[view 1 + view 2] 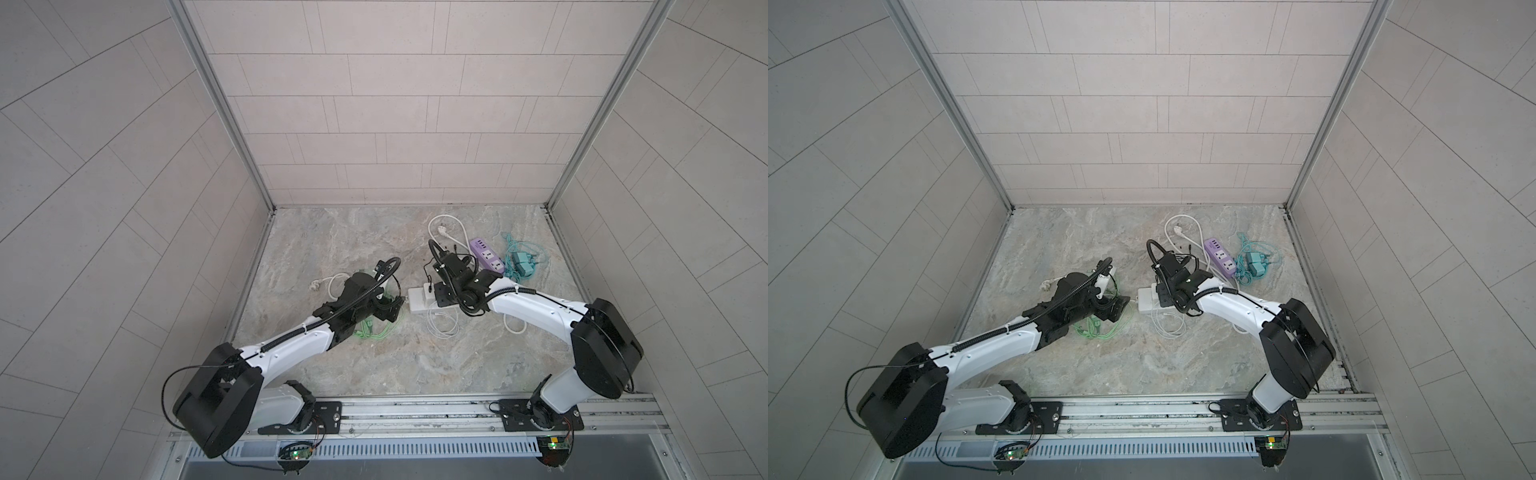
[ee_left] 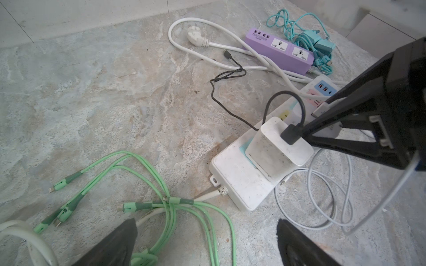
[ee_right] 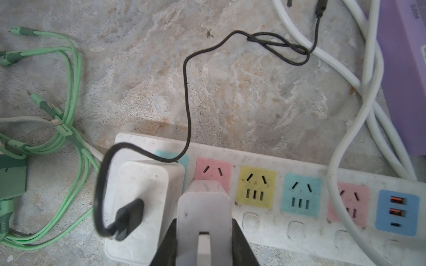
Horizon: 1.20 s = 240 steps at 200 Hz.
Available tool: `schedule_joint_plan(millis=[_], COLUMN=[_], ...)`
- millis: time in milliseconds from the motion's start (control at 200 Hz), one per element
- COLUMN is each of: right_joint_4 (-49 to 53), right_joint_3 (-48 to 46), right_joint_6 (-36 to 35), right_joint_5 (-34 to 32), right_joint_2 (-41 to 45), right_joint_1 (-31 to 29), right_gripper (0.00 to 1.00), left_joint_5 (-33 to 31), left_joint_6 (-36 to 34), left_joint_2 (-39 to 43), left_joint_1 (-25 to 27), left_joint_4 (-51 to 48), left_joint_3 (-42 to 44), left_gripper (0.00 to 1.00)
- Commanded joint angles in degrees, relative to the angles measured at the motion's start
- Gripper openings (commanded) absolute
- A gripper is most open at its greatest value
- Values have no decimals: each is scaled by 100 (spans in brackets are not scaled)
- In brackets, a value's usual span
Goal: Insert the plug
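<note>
While right tool [image 3: 204, 232] clamps white plug [image 3: 204, 207], seemingly at pink socket [image 3: 213, 170]

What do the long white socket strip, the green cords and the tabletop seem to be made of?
White socket strip: hard moulded plastic, matte, scuffed and speckled with grime.
Green cords: probably a rubbery or silicone jacket, smooth, lying in limp loops.
Tabletop: stone or a stone-print sheet, grey-beige veining, low sheen; which one I cannot tell.
</note>
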<state>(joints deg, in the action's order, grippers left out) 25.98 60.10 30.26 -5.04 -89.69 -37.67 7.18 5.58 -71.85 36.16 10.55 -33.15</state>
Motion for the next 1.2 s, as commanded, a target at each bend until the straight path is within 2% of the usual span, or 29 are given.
schedule_joint_plan(millis=[0, 120, 350, 555, 721, 816, 1021, 1196], right_joint_4=[145, 140, 281, 712, 243, 244, 240, 541], right_joint_3=[72, 90, 204, 255, -289, -314, -80, 611], right_joint_6=[77, 63, -23, -130, 87, 141, 148, 129], right_joint_5=[-170, -221, 150, -31, -21, 3, 180, 317], right_joint_2=[-136, -220, -469, -772, -844, -1035, -1418, -1579], right_joint_1=[47, 44, 44, 54, 33, 32, 36, -192], right_gripper=[17, 17, 17, 17, 15, 16, 16, 17], left_joint_5=[-60, -72, -133, -200, -475, -852, -2083, -2772], left_joint_6=[-16, -16, -51, -53, 26, 189, 541, 1074], left_joint_2=[146, 195, 307, 449, 779, 1000, 1460, 1723], left_joint_1=[26, 23, 23, 29, 28, 14, -79, -533], left_joint_4=[1, -17, -51, -76, -117, -279, -778, -1339], left_joint_3=[55, 88, 107, 138, 212, 225, 248, 142], left_gripper=[100, 100, 100, 100, 100, 100, 100, 100])
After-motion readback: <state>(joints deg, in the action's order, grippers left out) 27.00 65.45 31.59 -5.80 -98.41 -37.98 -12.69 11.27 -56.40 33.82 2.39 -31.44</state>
